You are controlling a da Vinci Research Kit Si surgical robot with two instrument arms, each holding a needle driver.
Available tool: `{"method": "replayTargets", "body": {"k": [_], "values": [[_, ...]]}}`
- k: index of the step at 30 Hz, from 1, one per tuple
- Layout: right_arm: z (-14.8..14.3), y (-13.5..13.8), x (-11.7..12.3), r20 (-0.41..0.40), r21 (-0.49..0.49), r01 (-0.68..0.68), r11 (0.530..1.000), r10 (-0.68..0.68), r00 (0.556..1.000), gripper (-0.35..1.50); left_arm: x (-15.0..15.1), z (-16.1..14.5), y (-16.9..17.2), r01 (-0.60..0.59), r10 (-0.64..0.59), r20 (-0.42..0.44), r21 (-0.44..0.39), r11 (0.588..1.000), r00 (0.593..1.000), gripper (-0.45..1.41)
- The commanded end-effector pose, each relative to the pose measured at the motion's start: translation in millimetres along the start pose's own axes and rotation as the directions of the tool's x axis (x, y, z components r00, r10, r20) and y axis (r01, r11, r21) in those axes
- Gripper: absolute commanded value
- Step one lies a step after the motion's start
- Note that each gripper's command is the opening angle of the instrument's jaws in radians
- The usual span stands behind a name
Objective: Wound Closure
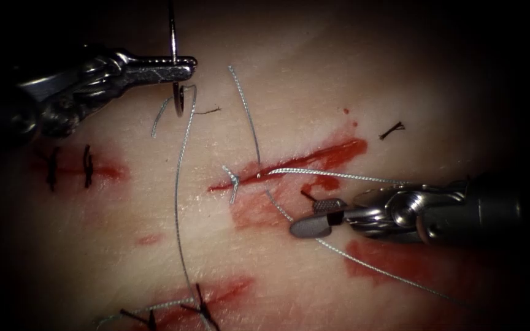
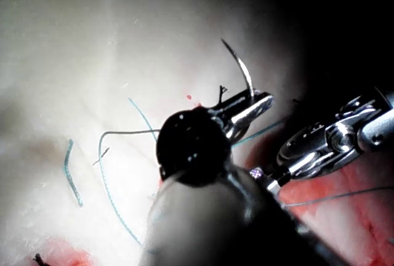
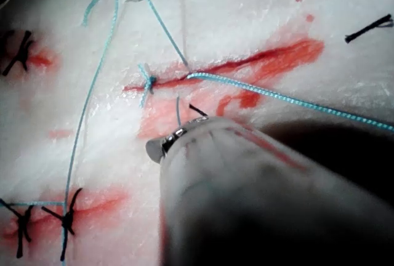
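In the endoscope view, the left tool (image 1: 182, 67) gripped the needle (image 1: 173, 37) near its rear end, clear of the tissue (image 1: 314, 92) and left of the cut (image 1: 289, 165). The right tool (image 1: 317, 217) hovered just below the cut, jaws parted, holding nothing, with the thread (image 1: 332, 176) passing beside it.

In the left wrist view, the needle (image 2: 241, 69) curved up from the clamped jaws.

In the right wrist view, a knot (image 3: 148, 82) sat at the cut's end.
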Motion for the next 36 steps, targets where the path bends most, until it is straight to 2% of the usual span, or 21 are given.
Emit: {"method": "replayTargets", "body": {"k": [1, 5, 8, 9, 10, 11, 19, 23, 28, 32, 33, 36], "values": [[1.7, -0.3, -0.1, -0.002, -0.001, 0.004, 1.000, -0.004, 1.000, 0.84, -0.4, 0.4, -0.5, -0.001, 0.001, -0.001, -0.001, 1.000, 1.000, -0.45], [3.1, -0.1, -0.3, -0.007, -0.008, 0.011, 1.000, -0.011, 1.000, 0.81, -0.4, 0.4, -0.4, -0.001, 0.001, 0.004, 0.004, 1.000, 1.000, -0.45], [3.7, 0.1, -0.4, -0.010, -0.011, 0.015, 1.000, -0.015, 1.000, 0.56, -0.5, 0.5, -0.4, -0.001, 0.001, 0.003, 0.004, 1.000, 1.000, -0.45], [3.8, 0.2, -0.5, -0.011, -0.012, 0.016, 1.000, -0.016, 1.000, -0.01, -0.5, 0.5, -0.4, -0.001, 0.001, 0.003, 0.004, 1.000, 1.000, -0.45], [3.7, 0.3, -0.6, -0.010, -0.011, 0.017, 1.000, -0.018, 1.000, -0.25, -0.5, 0.5, -0.4, -0.002, 0.002, 0.003, 0.004, 1.000, 1.000, -0.45], [3.6, 0.4, -0.7, -0.009, -0.011, 0.019, 1.000, -0.019, 1.000, -0.35, -0.5, 0.5, -0.4, -0.002, 0.002, 0.003, 0.004, 1.000, 1.000, -0.45], [-0.2, 1.0, -2.1, 0.066, -0.069, 0.041, 0.997, -0.037, 0.997, -0.35, -0.5, 0.5, -0.3, -0.002, 0.002, 0.003, 0.005, 1.000, 1.000, -0.45], [-3.0, 1.4, -3.4, 0.100, -0.050, 0.055, 0.997, -0.049, 0.994, -0.35, -0.5, 0.5, -0.3, -0.002, 0.002, 0.003, 0.005, 1.000, 1.000, -0.45], [-7.0, 2.7, -6.3, 0.258, -0.080, 0.100, 0.992, -0.076, 0.963, -0.35, -0.6, 0.5, -0.3, -0.002, 0.002, 0.002, 0.005, 1.000, 1.000, -0.45], [-9.8, 4.2, -8.3, 0.336, -0.063, 0.114, 0.991, -0.087, 0.938, -0.35, -0.5, 0.5, -0.3, -0.002, 0.002, 0.003, 0.005, 1.000, 1.000, -0.45], [-11.8, 5.0, -9.2, 0.371, -0.076, 0.118, 0.990, -0.082, 0.925, -0.35, -0.5, 0.5, -0.3, -0.002, 0.002, 0.003, 0.005, 1.000, 1.000, -0.45], [-14.7, 6.1, -10.2, 0.404, -0.110, 0.110, 0.988, -0.057, 0.913, -0.35, -0.5, 0.5, -0.3, -0.002, 0.002, 0.006, 0.006, 1.000, 1.000, -0.45]]}}
